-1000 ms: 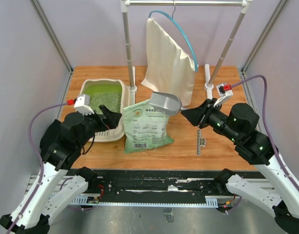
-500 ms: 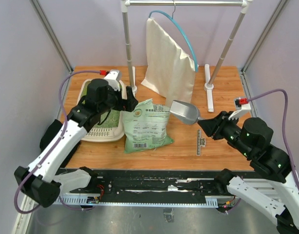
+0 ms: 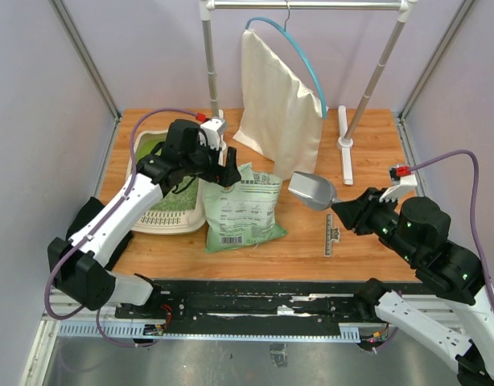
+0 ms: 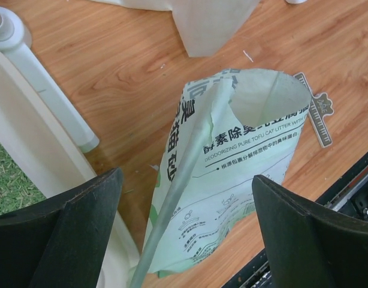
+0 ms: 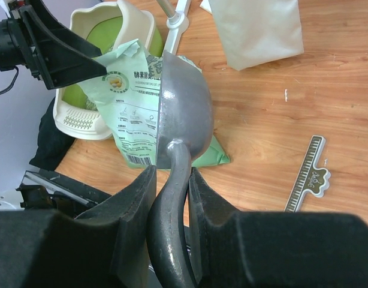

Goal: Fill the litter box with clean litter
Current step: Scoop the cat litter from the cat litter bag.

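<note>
On the bag front: "DEODORIZING PURE TOFU CAT LITTER" is read on the green bag (image 4: pixel 244 156) in the left wrist view, with larger Chinese characters printed above it; the words after it are cut off by the bag's curve.
Bag foot: a barcode (image 3: pixel 231 239) is printed on a white label; its digits are too small to be read.
Ruler-shaped strip (image 5: pixel 307 174): graduation marks and a script word are seen, but the word is not legible; the strip is laid on the table (image 3: pixel 368 145) to the right of the bag.
Left gripper (image 4: pixel 187 177): the jaws are held wide apart at the bag's open mouth, with a creased edge of the mouth standing between them; nothing is clamped.
Right gripper (image 5: pixel 172 180): it is closed on the handle of the grey metal scoop (image 5: pixel 184 108), whose bowl is held over bare wood just right of the bag.
Litter box (image 3: pixel 162 217): it is set at the table's left, just beside the bag, and is partly covered by the left arm.
Clean litter (image 4: pixel 7 189): green speckled granules are seen inside the box, at the lower left of the left wrist view.
Change over the last second: the left gripper has been carried from over the box's right side, rightward to the bag's top; the scoop has been drawn back from above the bag's top to its right side.
</note>
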Motion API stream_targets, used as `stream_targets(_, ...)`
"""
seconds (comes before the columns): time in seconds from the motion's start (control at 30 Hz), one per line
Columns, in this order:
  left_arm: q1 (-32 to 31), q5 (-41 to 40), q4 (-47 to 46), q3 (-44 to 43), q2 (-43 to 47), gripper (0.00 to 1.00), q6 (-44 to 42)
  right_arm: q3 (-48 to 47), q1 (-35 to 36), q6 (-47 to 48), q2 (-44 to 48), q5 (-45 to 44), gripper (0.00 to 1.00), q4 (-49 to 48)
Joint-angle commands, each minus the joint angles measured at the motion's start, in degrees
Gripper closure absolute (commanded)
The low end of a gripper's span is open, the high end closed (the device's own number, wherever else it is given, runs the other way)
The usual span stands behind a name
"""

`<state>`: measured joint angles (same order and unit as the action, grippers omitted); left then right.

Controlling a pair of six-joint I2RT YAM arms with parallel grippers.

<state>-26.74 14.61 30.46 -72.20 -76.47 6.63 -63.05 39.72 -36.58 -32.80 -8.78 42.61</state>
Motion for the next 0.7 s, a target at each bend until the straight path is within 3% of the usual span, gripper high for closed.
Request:
stream_targets(0.0,0.3,2.9,2.6,-4.3,-2.8,0.09,-2.9,-0.5,-1.2,-0.2,0.9,-1.0,0.99,-0.6)
stream_targets(0.33,0.3,7.1,9.4,-7.2,-8.4,0.30,-6.8,-0.4,-1.2,0.6,0.1,-0.5,0.99,-0.3)
stream_targets(0.47,0.3,8.6,9.4,-6.8,-7.9,0.49,-7.1,-0.8,-1.1,1.0,-0.6,0.5,0.99,-0.2)
stream_targets(0.6,0.3,12.3,8.5,-7.0,-6.0,0.79,-7.0,-1.0,-1.2,1.1,-0.6,0.5,0.99,-0.2)
stream_targets(0.67,0.2,14.4,7.6,-7.0,-4.6,0.89,-7.0,-1.1,-1.2,1.1,-0.4,0.1,0.99,-0.1)
